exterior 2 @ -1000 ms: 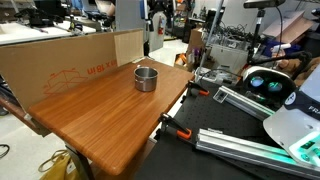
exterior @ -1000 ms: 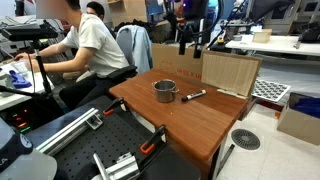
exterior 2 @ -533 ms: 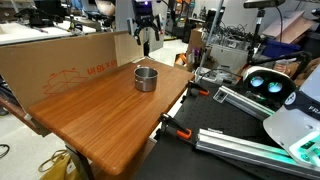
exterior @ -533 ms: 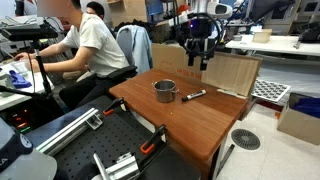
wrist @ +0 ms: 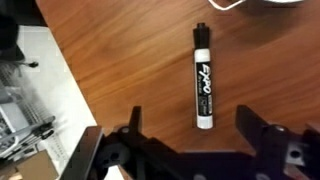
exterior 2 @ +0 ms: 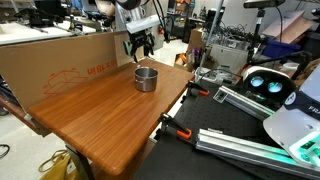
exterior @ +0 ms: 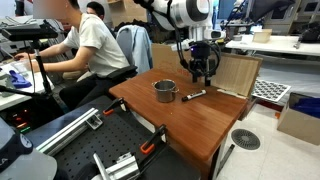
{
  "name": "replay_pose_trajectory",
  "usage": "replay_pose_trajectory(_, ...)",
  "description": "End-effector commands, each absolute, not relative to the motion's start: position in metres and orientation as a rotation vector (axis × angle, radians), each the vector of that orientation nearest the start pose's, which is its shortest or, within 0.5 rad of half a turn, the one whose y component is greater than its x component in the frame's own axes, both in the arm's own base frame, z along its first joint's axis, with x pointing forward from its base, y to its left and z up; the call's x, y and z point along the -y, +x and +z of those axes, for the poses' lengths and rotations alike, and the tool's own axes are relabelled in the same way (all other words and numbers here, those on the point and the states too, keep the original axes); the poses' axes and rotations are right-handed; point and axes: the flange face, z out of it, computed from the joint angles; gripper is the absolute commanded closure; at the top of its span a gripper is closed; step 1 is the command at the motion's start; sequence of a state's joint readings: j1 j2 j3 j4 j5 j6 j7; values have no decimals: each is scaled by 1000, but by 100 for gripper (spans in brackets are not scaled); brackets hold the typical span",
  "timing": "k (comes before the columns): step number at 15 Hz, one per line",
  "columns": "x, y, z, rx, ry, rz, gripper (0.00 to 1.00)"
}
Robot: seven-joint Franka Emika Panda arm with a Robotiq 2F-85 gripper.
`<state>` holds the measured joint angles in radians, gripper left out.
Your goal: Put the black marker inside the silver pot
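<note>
The black marker (exterior: 194, 95) lies flat on the wooden table (exterior: 190, 125), just beside the silver pot (exterior: 164, 91). In the wrist view the marker (wrist: 202, 78) has a black label and a pale end that points toward my gripper. My gripper (exterior: 203, 72) hangs open and empty just above the marker, with its fingers on either side of the pale end (wrist: 190, 115). In an exterior view the gripper (exterior 2: 140, 47) is behind the pot (exterior 2: 146, 78), and the marker is hidden there.
A cardboard panel (exterior: 230, 72) stands along the table's back edge (exterior 2: 60, 65). A seated person (exterior: 90, 45) is beyond the far corner. Orange clamps (exterior 2: 178, 130) sit on the black board beside the table. The table edge (wrist: 62, 85) runs left of the marker.
The arm has come down from high above the table's back edge to just over the marker. The pot and the marker have not moved.
</note>
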<state>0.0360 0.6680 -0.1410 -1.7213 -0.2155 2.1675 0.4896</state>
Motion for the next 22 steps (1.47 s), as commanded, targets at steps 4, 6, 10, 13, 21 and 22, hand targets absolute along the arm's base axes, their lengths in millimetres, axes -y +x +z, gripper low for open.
replay_pose_trajectory(4, 70, 665, 155, -648, -3469, 118, 0)
replay_pose_trajectory(6, 69, 668, 149, -599, -3484, 61, 0)
replay_pose_trajectory(10, 63, 670, 143, -520, -3508, -20, 0)
replay_pose_trajectory(13, 58, 669, 140, -491, -3523, -32, 0)
replay_pose_trajectory(21, 54, 659, 136, -387, -3489, -77, 0)
replay_pose_trajectory(22, 54, 659, 136, -375, -3471, -112, 0)
